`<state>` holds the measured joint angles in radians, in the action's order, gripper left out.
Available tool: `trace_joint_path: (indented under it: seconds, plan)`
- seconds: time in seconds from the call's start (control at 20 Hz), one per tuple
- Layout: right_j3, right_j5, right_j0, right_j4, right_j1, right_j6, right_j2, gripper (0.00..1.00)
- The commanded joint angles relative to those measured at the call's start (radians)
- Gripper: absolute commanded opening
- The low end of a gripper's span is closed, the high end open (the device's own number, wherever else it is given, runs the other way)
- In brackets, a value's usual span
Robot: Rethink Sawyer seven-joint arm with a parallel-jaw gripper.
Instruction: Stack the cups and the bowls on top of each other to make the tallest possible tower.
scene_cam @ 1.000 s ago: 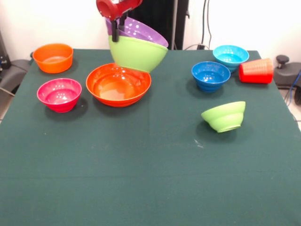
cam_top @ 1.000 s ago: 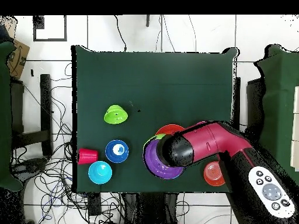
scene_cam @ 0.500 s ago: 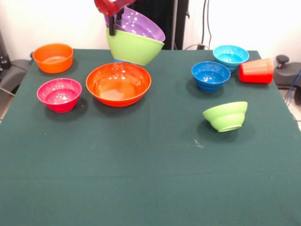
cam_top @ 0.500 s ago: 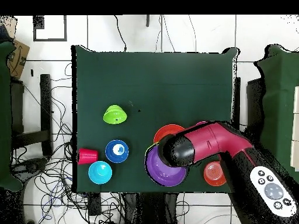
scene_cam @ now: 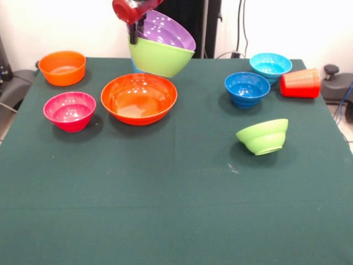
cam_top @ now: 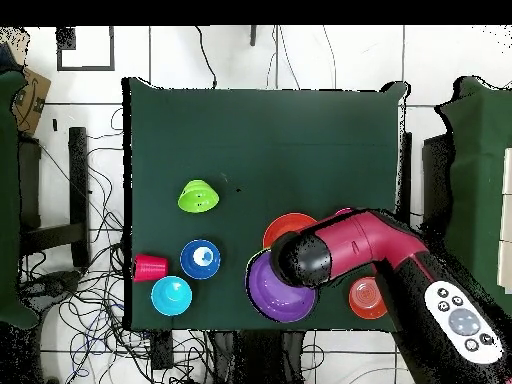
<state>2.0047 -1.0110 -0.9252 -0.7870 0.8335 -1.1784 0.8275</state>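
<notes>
My gripper is shut on the left rim of a large purple bowl nested in a large lime green bowl. The pair hangs tilted in the air above the far rim of the large orange bowl and does not touch it. In the overhead view the purple bowl shows under the arm, with the large orange bowl partly covered. A red ridged cup lies on its side at the far right.
A small orange bowl and a magenta bowl stand at the left. A dark blue bowl and a light blue bowl stand beside the red cup. A small lime green bowl rests tilted at mid right.
The held purple and green pair sank slightly and drew back a little toward the table's far edge. The other bowls and the cup stayed put.
</notes>
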Motion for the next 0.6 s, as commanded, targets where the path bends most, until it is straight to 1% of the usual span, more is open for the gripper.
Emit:
trace_joint_path:
  seconds: [0.05, 0.1, 0.15, 0.2, 0.6]
  plan:
    - [0.017, 0.027, -0.003, -0.126, -0.071, 0.270, 0.014, 0.00]
    - [0.004, 0.032, -0.019, -0.133, -0.070, 0.283, 0.015, 0.00]
    - [-0.001, 0.035, -0.019, -0.142, -0.073, 0.282, 0.013, 0.00]
    - [0.007, 0.040, -0.034, -0.150, -0.065, 0.289, 0.014, 0.00]
    - [-0.003, 0.026, -0.035, -0.203, -0.070, 0.271, 0.002, 0.00]
